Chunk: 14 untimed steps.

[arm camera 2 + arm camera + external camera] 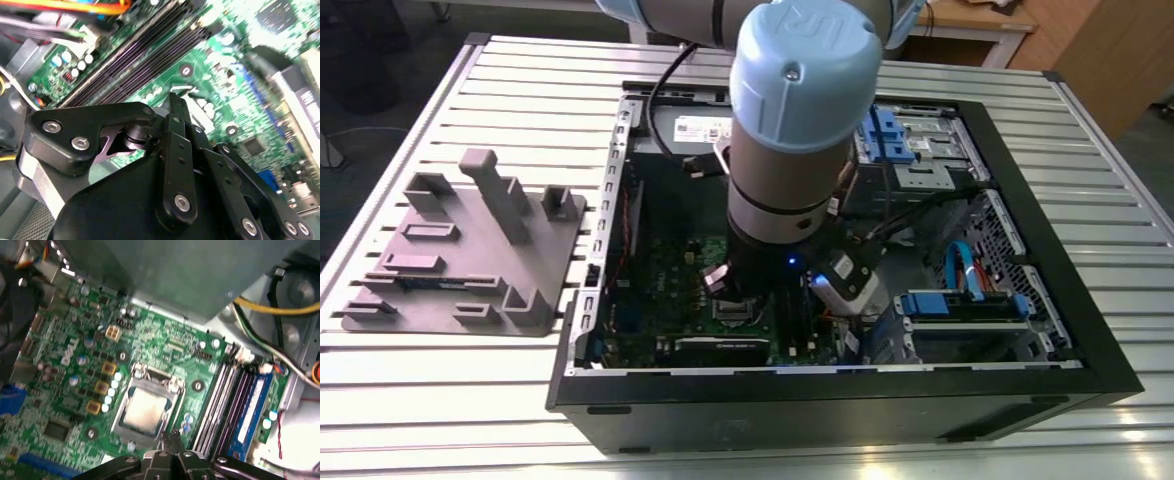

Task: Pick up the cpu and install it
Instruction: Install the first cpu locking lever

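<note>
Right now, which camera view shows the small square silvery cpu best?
The first wrist view: the small square silvery cpu lies face-up within the metal socket frame on the green motherboard, unobstructed. In the exterior view the robot arm mostly covers that spot. The second wrist view looks across the memory slots.

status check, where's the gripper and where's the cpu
Gripper shut, empty, over the motherboard. Cpu lying in the socket frame. Nothing between gripper and cpu.
</note>
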### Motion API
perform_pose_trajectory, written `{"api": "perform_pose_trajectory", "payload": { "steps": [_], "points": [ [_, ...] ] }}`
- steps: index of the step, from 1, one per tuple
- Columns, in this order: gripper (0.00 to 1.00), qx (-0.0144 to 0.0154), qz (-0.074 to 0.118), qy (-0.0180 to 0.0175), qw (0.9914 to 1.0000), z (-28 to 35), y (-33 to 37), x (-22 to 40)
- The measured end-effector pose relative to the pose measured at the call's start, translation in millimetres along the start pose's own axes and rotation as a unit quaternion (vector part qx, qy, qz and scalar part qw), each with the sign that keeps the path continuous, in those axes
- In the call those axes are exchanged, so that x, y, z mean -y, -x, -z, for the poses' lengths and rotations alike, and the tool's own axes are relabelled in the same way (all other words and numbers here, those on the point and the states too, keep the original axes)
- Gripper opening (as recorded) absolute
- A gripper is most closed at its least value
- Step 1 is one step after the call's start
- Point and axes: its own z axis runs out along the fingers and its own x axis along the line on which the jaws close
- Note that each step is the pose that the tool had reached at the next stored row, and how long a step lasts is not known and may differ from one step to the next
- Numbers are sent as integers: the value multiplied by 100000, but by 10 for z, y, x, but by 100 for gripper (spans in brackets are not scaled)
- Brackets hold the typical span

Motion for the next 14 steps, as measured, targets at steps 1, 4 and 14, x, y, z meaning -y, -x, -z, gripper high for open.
{"api": "perform_pose_trajectory", "payload": {
  "steps": [1,4,14],
  "points": [
    [10,13,-4,-6,100000,-2,-20,-25],
    [10,89,-5,-29,100000,-4,-106,-94],
    [10,202,-5,-127,100000,64,-203,-160]
  ]
}}
